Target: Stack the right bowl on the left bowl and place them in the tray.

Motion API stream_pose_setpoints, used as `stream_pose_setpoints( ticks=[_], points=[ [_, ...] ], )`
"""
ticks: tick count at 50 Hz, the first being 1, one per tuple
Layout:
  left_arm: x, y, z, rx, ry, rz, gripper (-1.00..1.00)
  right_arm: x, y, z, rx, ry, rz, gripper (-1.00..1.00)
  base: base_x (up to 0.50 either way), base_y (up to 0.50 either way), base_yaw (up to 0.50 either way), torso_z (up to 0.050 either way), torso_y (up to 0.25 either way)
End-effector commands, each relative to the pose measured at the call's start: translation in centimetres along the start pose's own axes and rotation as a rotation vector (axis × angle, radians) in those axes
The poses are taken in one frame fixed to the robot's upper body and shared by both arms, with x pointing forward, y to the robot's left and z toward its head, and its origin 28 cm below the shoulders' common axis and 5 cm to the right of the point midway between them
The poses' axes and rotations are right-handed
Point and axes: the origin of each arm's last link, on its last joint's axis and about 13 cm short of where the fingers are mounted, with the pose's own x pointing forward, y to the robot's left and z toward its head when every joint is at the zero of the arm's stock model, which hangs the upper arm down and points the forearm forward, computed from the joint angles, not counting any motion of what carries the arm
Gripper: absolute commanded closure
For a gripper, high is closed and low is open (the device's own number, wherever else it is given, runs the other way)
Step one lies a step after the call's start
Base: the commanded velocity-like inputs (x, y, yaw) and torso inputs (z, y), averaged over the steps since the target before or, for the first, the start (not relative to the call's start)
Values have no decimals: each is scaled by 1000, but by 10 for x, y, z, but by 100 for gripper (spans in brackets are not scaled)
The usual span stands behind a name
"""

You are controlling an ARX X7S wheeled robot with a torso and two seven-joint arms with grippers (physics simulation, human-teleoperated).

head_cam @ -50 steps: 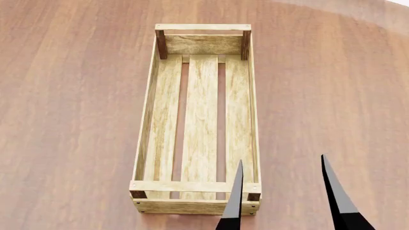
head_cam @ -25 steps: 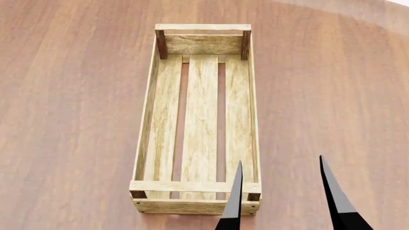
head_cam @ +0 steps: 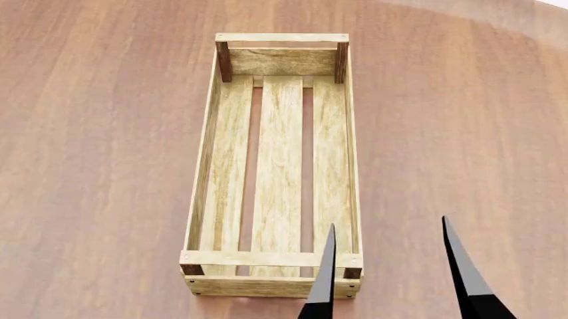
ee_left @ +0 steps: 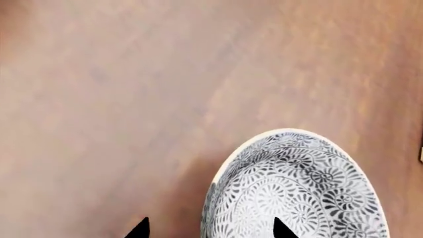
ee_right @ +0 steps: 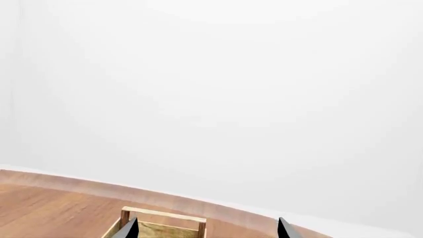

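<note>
Lying lengthwise on the reddish-brown wooden table [head_cam: 106, 166], the long light-wood tray [head_cam: 279, 282] with three floor slats and dark corner posts holds nothing. The right gripper [head_cam: 390, 279] hangs over its near right corner, black fingers spread apart. The left gripper [ee_left: 210, 232], fingers also apart, straddles the rim of a white bowl with grey floral pattern [ee_left: 297, 188] standing on the table.

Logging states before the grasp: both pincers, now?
Left pincer: open, empty, one tip over the patterned bowl.
Right pincer: open, empty, by the tray.
</note>
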Motion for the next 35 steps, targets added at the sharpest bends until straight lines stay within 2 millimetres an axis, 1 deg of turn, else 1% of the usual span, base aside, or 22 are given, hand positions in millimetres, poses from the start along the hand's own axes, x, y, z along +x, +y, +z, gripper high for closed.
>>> stream_pose_setpoints(
  ticks=[1,13,19,25,30,35],
  points=[
    [2,4,-4,-5,-4,21,100,1,-1,1,-14,-14,-2,-100,0,0,0,0,0],
    [2,3,-4,25,-8,20,100,1,-1,-1,-18,-8,1,-100,0,0,0,0,0],
    [0,-1,2,72,-48,1,100,1,0,-2,-23,-3,5,-100,0,0,0,0,0],
    [-6,-10,20,137,-138,-65,100,1,0,-1,-23,-6,2,-100,0,0,0,0,0],
    [-15,-18,43,192,-243,-119,100,1,-1,-1,-21,-5,1,-100,0,0,0,0,0],
    [-21,-22,58,200,-291,-138,100,1,-1,-2,-20,-2,0,-100,0,0,0,0,0]
  ],
)
